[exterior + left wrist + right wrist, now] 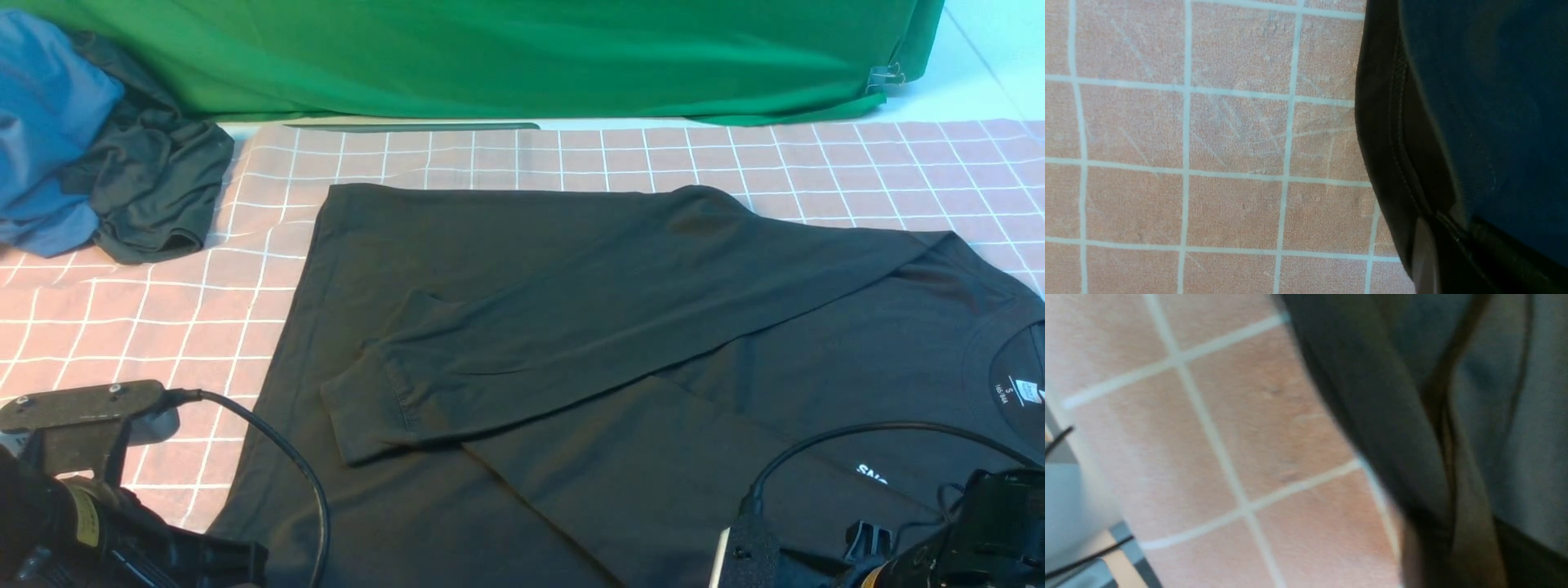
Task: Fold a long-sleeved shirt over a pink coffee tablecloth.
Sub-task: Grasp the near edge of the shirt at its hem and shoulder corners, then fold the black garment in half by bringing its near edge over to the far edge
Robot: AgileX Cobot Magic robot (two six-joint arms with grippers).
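The black long-sleeved shirt (571,327) lies sideways on the pink coffee tablecloth (122,327), neck to the right. Both sleeves are folded across its body, and part of a white print shows near the front right. In the left wrist view, my left gripper (1437,261) is shut on the shirt's stitched hem (1384,143), which runs straight into the jaws above the tablecloth (1208,163). The right wrist view is blurred. There my right gripper (1453,555) sits at the shirt's edge (1372,396), with a raised fold of fabric between its closing jaws. Both grippers' fingertips are below the front view's edge.
A blue garment (41,122) and a smaller dark grey one (155,180) are heaped at the back left. A green backdrop cloth (490,57) hangs behind. The tablecloth's edge and some cables (1069,506) show in the right wrist view. Arm cables (286,457) loop over the shirt's near side.
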